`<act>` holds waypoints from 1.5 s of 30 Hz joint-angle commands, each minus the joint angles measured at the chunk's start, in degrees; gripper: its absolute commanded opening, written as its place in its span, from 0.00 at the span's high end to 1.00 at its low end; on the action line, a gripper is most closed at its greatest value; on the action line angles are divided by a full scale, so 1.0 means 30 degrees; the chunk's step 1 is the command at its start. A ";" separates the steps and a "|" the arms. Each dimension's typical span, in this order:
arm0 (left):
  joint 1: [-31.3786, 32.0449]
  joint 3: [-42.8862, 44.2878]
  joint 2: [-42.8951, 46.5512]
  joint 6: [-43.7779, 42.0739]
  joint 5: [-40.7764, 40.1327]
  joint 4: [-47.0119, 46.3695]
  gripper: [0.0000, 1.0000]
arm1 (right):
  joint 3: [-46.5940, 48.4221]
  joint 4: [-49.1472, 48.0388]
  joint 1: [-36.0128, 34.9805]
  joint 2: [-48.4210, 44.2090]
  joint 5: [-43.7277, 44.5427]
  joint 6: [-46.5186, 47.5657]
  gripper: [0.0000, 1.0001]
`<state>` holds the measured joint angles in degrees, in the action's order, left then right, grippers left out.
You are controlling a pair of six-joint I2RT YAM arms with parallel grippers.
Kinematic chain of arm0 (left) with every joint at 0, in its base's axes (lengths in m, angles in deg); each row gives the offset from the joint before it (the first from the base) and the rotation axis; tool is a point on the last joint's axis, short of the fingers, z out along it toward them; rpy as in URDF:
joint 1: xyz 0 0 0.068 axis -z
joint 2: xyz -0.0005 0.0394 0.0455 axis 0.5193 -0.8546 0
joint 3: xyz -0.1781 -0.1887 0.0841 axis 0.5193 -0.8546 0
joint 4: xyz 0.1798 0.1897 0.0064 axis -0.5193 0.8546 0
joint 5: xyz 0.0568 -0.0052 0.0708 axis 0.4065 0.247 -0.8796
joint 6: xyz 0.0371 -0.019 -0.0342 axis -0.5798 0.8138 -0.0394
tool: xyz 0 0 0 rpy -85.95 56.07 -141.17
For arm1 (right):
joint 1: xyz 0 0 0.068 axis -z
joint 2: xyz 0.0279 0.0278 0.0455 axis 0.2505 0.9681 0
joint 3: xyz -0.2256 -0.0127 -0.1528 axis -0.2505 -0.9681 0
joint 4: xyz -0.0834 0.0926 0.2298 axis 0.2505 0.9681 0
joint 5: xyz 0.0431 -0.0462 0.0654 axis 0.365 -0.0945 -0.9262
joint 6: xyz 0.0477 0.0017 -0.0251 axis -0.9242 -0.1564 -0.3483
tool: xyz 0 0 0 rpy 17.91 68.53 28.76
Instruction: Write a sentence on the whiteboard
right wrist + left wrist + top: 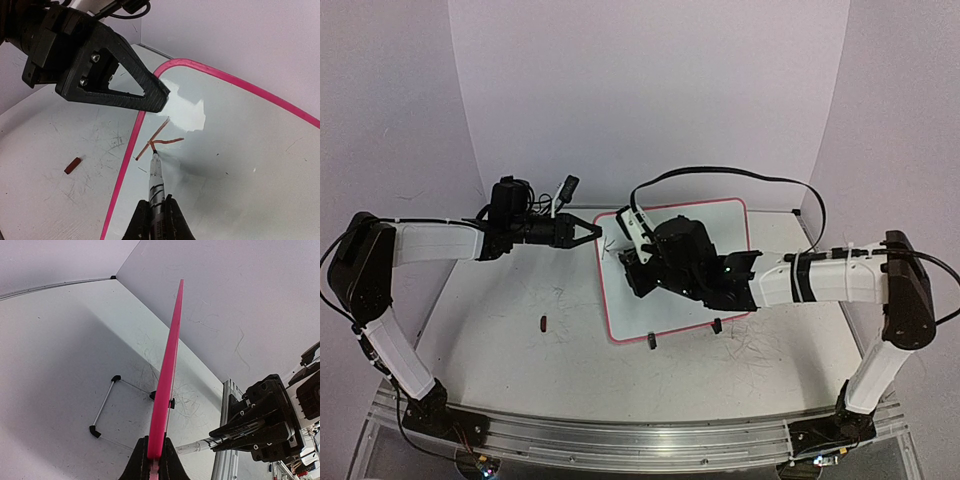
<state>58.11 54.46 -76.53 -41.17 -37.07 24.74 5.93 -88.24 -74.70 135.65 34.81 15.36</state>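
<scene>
The whiteboard [715,225] stands tilted over the middle of the table [500,350], with its far edge raised well off it. We read it as a thin, flat, stiff panel. Its glossy white face throws back a bright patch of glare and is bounded by a narrow pink frame [240,82] with rounded corners. Two small black clip feet [651,341] sit on its near edge. We judge it light and its face slick, so it would likely skid or pivot under pen pressure unless pinned. The frame is the place to take hold of it, not the writing face.

Of the sentence [162,137] we see only a few thin reddish-brown strokes, crossing like the start of a letter, near the board's far left corner. The tip of the marker [156,175], a slim pale barrel, touches the board at those strokes. The right gripper [155,217] has its claw pinched on the barrel.

The left gripper [155,447], black angular plastic, has its claw pinched on the frame at the board's left edge, just beside the strokes. That edge is lifted off the table. A small red cap-like piece [72,165] lies on the scuffed, scratched table, left of the board and apart from it.
</scene>
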 commanded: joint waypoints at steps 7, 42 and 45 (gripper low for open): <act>0.0106 0.0389 0.0454 -0.0178 0.0142 -0.0361 1.00 | -0.1033 0.0283 0.0129 -0.1066 0.1293 -0.0702 1.00; 0.0256 -0.0171 0.0785 -0.0204 -0.1008 -0.0332 1.00 | 0.0535 -0.0742 0.0904 -0.1084 -0.0748 0.0604 1.00; 0.0256 -0.0171 0.0750 -0.0210 -0.0987 -0.0325 1.00 | 0.0717 -0.0742 0.0889 -0.0837 -0.0862 0.0620 1.00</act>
<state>58.57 54.01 -76.07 -40.90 -38.46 24.59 5.10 -88.69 -71.80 131.70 32.72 16.40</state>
